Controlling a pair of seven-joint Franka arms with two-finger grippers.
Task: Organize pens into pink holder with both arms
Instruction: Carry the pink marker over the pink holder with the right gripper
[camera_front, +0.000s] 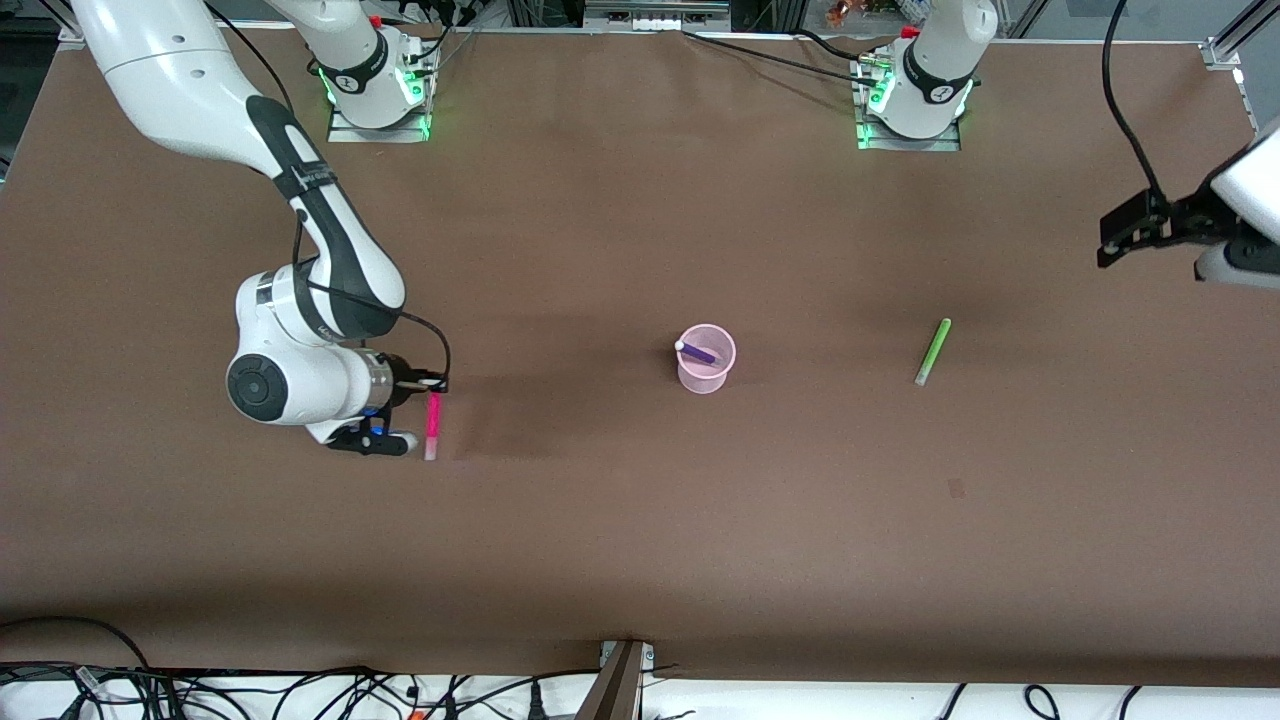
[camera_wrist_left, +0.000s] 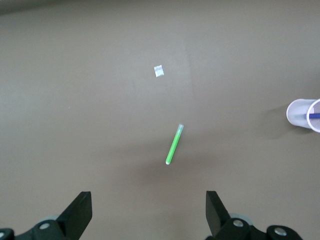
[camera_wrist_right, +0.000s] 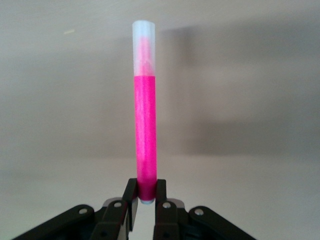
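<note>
The pink holder (camera_front: 706, 359) stands upright just right of the frame's centre in the front view, and there's a purple-blue pen (camera_front: 699, 352) already in it, leaning across the mouth with its pale cap poking over the rim toward the right arm's end of the table. The left wrist view catches the same holder (camera_wrist_left: 304, 114) at its right edge with that pen (camera_wrist_left: 314, 116) inside. Out to the right of the holder in the front view, well apart from it, the light green pen (camera_front: 932, 351) lies flat on the brown table (camera_front: 640, 520), slanted, its pale end lower in the frame. Over in the left-centre of the front view, the right gripper (camera_front: 432, 389) is clamped on the magenta-pink pen (camera_front: 432, 426), pen hanging below the fingers with its pale cap at the bottom; the right wrist view shows the fingers (camera_wrist_right: 130, 196) pinching the very end of that pen (camera_wrist_right: 145, 135), the clear cap pointing away. The left gripper (camera_front: 1118, 238) hangs at the right edge of the front view; from its own wrist camera its fingers (camera_wrist_left: 80, 212) are spread wide with nothing between them, the green pen (camera_wrist_left: 174, 144) on the table under it and a small white scrap (camera_wrist_left: 158, 71) higher in that frame.
</note>
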